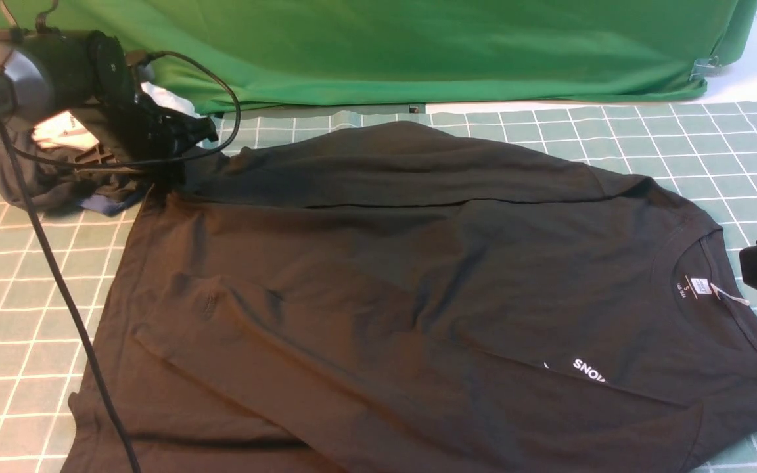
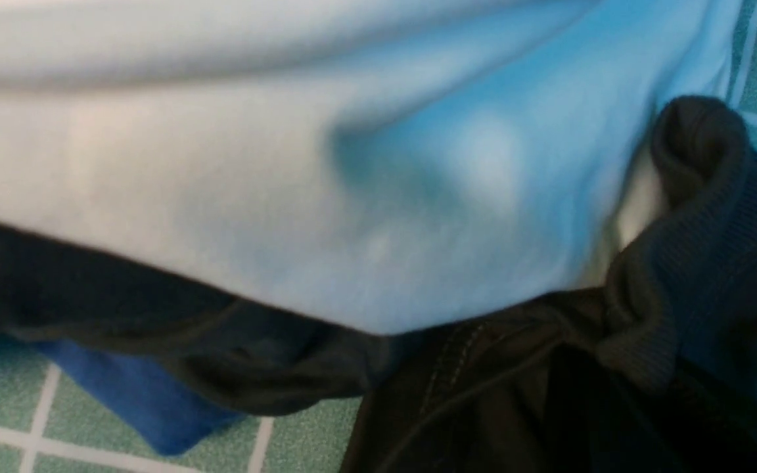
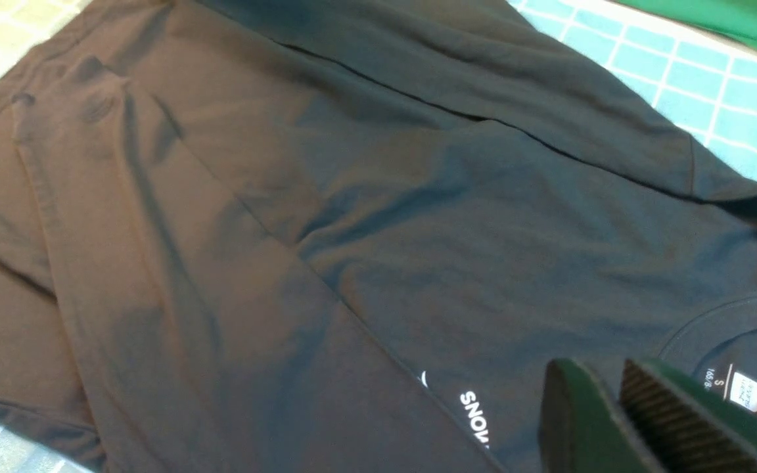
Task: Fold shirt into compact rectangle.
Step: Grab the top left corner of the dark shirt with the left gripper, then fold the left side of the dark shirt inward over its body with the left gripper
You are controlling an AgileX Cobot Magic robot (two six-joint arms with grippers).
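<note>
The black shirt (image 1: 405, 282) lies spread on the green grid mat (image 1: 10, 315), collar and neck label (image 1: 697, 286) to the right, both sleeves folded across the body. The white "SNOW" print (image 3: 477, 420) shows partly. My left gripper (image 1: 178, 157) is down at the shirt's far left corner. In the left wrist view pale cloth fills most of the picture, and black cloth with a ribbed cuff (image 2: 694, 263) is bunched at the right. My right gripper (image 3: 605, 368) hovers beside the collar, its fingers close together with nothing between them, and shows at the right edge (image 1: 756, 263) in the front view.
A pile of other garments sits behind the left arm: dark grey (image 1: 30, 177), white (image 2: 221, 164) and a blue piece (image 2: 135, 394). The left arm's cable (image 1: 56, 276) hangs over the shirt's left edge. A green backdrop cloth (image 1: 418, 46) bounds the far side.
</note>
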